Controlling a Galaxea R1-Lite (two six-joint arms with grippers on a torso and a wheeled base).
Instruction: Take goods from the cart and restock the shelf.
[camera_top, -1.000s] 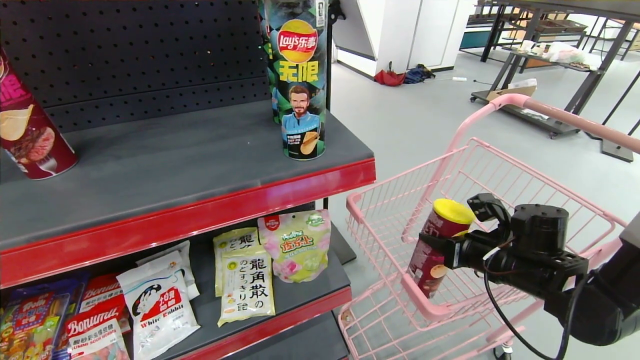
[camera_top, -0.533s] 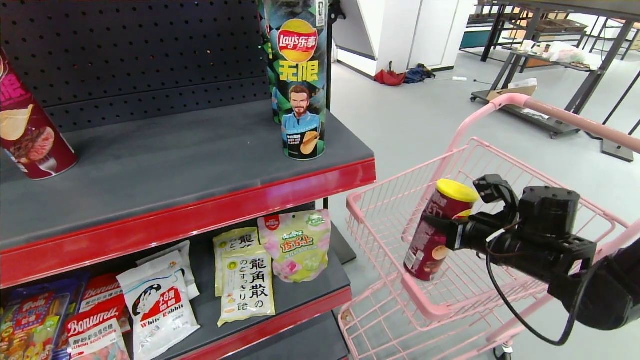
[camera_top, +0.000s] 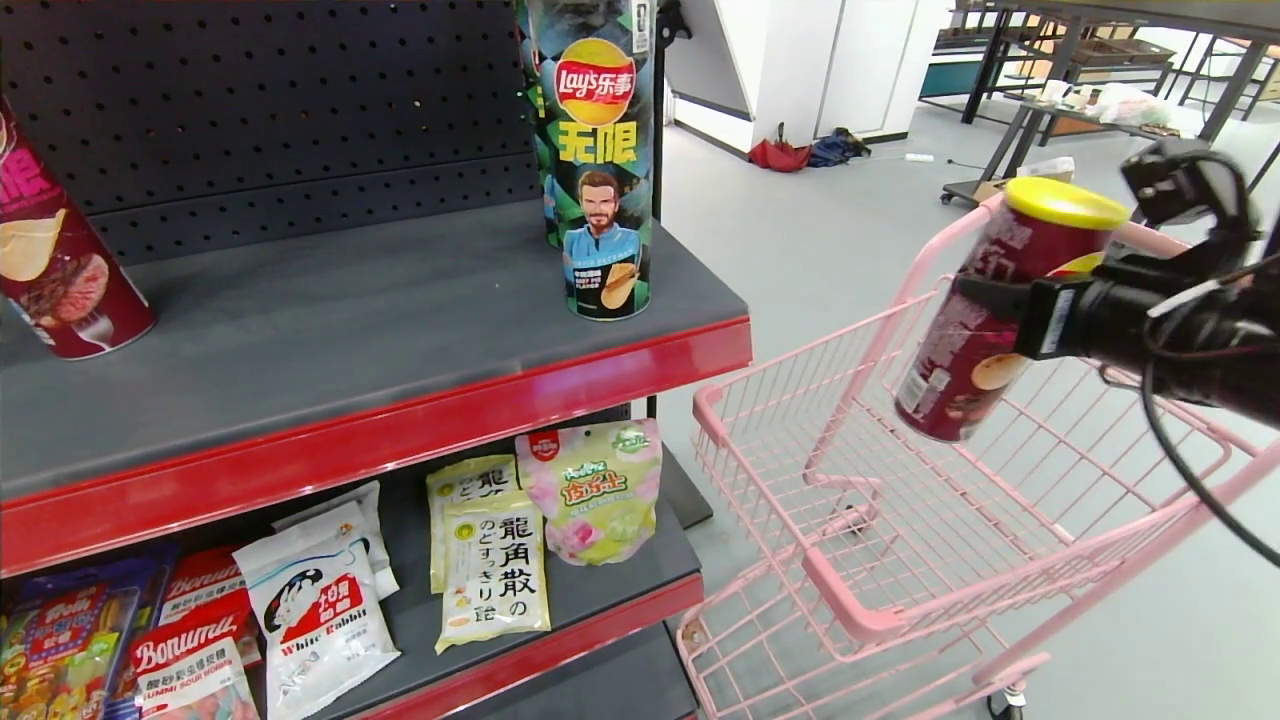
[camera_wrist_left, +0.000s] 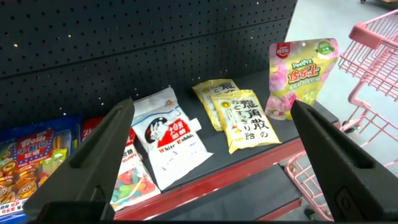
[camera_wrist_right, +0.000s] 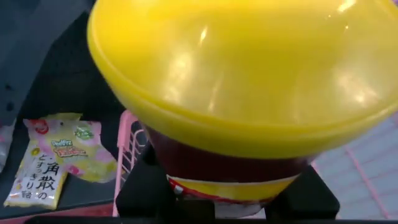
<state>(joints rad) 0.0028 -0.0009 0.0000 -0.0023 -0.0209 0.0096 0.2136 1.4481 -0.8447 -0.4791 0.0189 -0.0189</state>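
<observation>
**Can lifted clear of the cart**

Rising fast over the last second, the right hand (camera_top: 1020, 300) has carried the can (camera_top: 950, 380) from low inside the cart (camera_top: 850, 610) to above its top rail, out on the robot's right. Nothing on the shelf (camera_top: 350, 330) has shifted, and the cart stands where it did.

The right hand is clamped on the can around its middle, one finger across the front. The can hangs in the air, tilted, with the lid up and its base leaning towards the shelf. It touches neither cart nor shelf. The left hand (camera_wrist_left: 205, 162) is spread wide and holds nothing. It hangs in front of the lower shelf (camera_wrist_left: 236, 177), where the bags (camera_wrist_left: 249, 118) lie.

The pick looks done and the carry is under way, with the can not yet placed. The next move seems to be a sweep to the robot's left, onto the bare stretch of shelf between the green can (camera_top: 600, 200) and the second red can (camera_top: 60, 280). For that, the base of the can must pass over the shelf's red front lip. It must also keep off the green can, which stands close to that edge. The can should be brought upright and set down flat before the fingers let go, since a tall can released at a tilt would probably topple.
</observation>
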